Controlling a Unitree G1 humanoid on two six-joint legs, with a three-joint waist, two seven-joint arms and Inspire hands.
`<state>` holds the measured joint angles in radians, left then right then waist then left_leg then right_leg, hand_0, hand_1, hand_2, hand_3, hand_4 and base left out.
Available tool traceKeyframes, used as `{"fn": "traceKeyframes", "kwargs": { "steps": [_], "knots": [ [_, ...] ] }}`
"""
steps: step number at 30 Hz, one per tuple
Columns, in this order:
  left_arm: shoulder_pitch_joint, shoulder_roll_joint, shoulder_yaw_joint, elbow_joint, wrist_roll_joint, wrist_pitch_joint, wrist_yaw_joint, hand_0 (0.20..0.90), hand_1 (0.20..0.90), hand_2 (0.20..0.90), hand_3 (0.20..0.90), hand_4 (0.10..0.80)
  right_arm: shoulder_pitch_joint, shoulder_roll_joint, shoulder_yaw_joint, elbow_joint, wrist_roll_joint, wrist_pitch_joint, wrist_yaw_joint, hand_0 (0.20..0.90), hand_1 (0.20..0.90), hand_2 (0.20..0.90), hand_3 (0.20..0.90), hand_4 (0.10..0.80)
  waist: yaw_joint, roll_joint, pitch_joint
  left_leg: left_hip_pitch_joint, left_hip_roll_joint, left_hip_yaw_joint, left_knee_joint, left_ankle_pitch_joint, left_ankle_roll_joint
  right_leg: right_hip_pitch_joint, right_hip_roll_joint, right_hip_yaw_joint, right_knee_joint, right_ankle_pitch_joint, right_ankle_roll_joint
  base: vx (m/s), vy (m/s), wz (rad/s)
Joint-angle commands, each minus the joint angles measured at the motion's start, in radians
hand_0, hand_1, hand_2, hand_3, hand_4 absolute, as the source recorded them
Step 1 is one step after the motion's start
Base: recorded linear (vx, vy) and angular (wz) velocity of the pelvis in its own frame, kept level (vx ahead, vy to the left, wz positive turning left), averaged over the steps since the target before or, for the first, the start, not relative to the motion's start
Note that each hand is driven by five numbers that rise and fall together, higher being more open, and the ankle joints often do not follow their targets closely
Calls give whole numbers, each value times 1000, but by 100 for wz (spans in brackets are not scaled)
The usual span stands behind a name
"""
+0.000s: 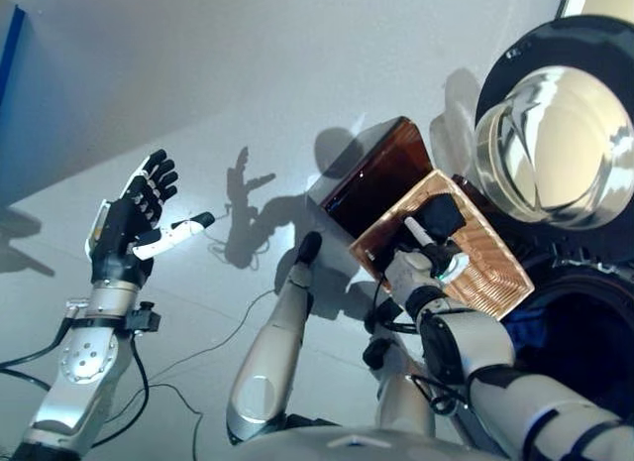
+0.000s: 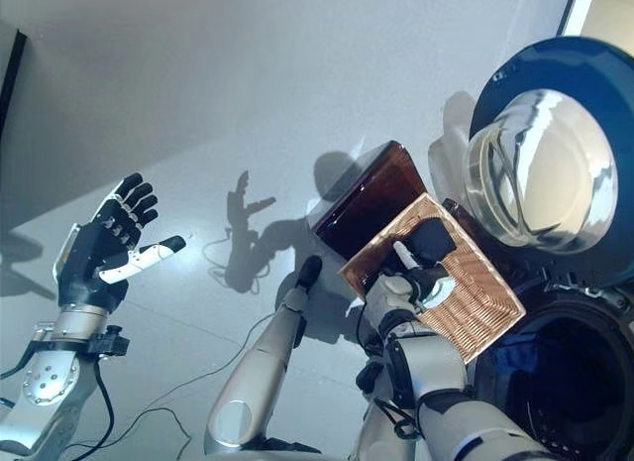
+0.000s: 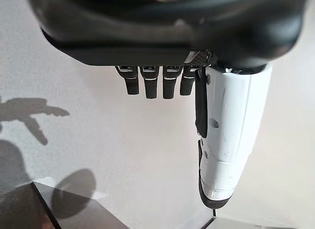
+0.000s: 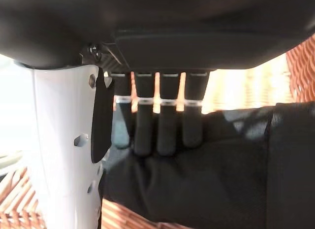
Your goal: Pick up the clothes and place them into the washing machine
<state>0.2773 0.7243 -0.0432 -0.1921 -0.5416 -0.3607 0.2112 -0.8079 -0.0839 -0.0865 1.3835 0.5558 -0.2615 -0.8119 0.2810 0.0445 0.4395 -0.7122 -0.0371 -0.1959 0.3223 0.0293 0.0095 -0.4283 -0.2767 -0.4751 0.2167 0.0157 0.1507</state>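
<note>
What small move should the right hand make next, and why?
Probably curl its fingers closed round the dark cloth: the right hand is down in the wicker basket with straight fingers lying on the cloth, not yet gripping. The left hand hangs open, away.

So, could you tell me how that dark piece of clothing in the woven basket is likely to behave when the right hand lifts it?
The dark cloth will probably be floppy: it folds softly under the right hand whose fingers press on it. It looks light, so the brown woven wicker basket may not shift. Hanging ends might snag the basket rim.
</note>
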Motion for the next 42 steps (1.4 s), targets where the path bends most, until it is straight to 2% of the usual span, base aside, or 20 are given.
{"fn": "traceKeyframes", "kwargs": {
  "steps": [1, 7, 16, 19, 30, 31, 32, 33, 34, 37, 38, 39, 42],
  "knots": [
    [28, 27, 97, -120, 2, -127, 34, 900, 900, 900, 900, 800, 25, 50, -8, 1, -12, 5, -8, 900, 900, 900, 900, 800, -3, 17, -10, -52, 36, 4, 37, -40, -72, -21, -98, 115, 9, 85, 85, -20, 47, 1],
    [29, 29, 97, -116, -11, -134, 29, 900, 900, 900, 900, 800, 47, 49, -12, -5, -19, 9, -12, 900, 900, 900, 900, 800, -17, 31, -25, -90, 42, 6, 117, -68, -64, -93, -110, 155, 110, 46, 78, -22, 53, -7],
    [44, 39, 96, -130, -41, -132, 10, 900, 900, 900, 900, 800, 69, 17, -26, 5, -35, 23, -26, 900, 900, 900, 900, 800, -22, 50, -56, -150, 43, 5, 157, -71, -62, -179, -124, 186, 192, 16, 73, -30, 36, -3],
    [48, 38, 101, -139, -48, -136, 5, 900, 900, 900, 900, 800, 73, 11, -28, 6, -41, 25, -29, 900, 900, 900, 900, 800, -26, 52, -72, -159, 46, -1, 190, -113, -66, -202, -126, 204, 238, -24, 83, 75, 19, 7],
    [74, 46, 126, -147, -49, -131, 10, 900, 900, 900, 900, 800, 54, -23, -23, 26, -55, 34, -26, 900, 900, 900, 900, 800, -19, 55, -105, -222, 46, 3, 198, -108, -63, -269, -134, 223, 270, -32, 85, -23, 25, 4],
    [75, 47, 129, -147, -49, -131, 11, 900, 900, 900, 900, 800, 55, -24, -23, 26, -56, 34, -26, 529, 529, 529, 529, 535, -17, 58, -98, -233, 44, 7, 194, -77, -60, -278, -137, 217, 263, -6, 76, -111, 38, -1],
    [75, 49, 132, -145, -49, -132, 11, 900, 900, 900, 900, 800, 56, -27, -22, 25, -59, 35, -25, 200, 200, 200, 200, 300, -17, 59, -97, -237, 44, 6, 196, -76, -60, -282, -138, 217, 265, -5, 76, 0, 0, 0],
    [75, 48, 134, -143, -51, -131, 10, 900, 900, 900, 900, 800, 58, -30, -21, 26, -61, 36, -25, 200, 200, 200, 200, 300, -19, 57, -106, -232, 46, 2, 200, -108, -63, -279, -136, 224, 274, -31, 87, 0, 0, 0],
    [77, 49, 138, -142, -51, -131, 9, 900, 900, 900, 900, 800, 60, -32, -21, 26, -64, 37, -24, 200, 200, 200, 200, 300, -18, 60, -100, -241, 44, 5, 195, -76, -60, -290, -140, 218, 268, -5, 78, 8, 17, 4],
    [81, 47, 144, -141, -53, -132, 6, 900, 900, 900, 900, 800, 68, -35, -21, 28, -66, 39, -23, 200, 200, 200, 200, 300, -17, 57, -105, -244, 44, 8, 193, -75, -59, -292, -141, 217, 267, -2, 80, 15, 5, 3],
    [83, 47, 146, -141, -53, -132, 5, 900, 900, 900, 900, 800, 71, -34, -20, 29, -66, 40, -21, 200, 200, 200, 200, 300, -19, 53, -114, -235, 45, 4, 195, -107, -62, -285, -138, 224, 272, -25, 90, 0, 0, 0],
    [83, 48, 147, -142, -53, -132, 3, 900, 900, 900, 900, 800, 72, -34, -19, 28, -67, 40, -19, 200, 200, 200, 200, 300, -17, 54, -108, -244, 42, 9, 191, -77, -58, -293, -142, 218, 264, 2, 81, 0, 0, 0],
    [83, 48, 150, -142, -56, -135, 2, 900, 900, 900, 900, 800, 72, -33, -19, 29, -66, 41, -16, 200, 200, 200, 200, 300, -18, 51, -109, -244, 42, 10, 188, -77, -57, -290, -143, 218, 259, 7, 83, -23, 12, -1]
  ]
}}
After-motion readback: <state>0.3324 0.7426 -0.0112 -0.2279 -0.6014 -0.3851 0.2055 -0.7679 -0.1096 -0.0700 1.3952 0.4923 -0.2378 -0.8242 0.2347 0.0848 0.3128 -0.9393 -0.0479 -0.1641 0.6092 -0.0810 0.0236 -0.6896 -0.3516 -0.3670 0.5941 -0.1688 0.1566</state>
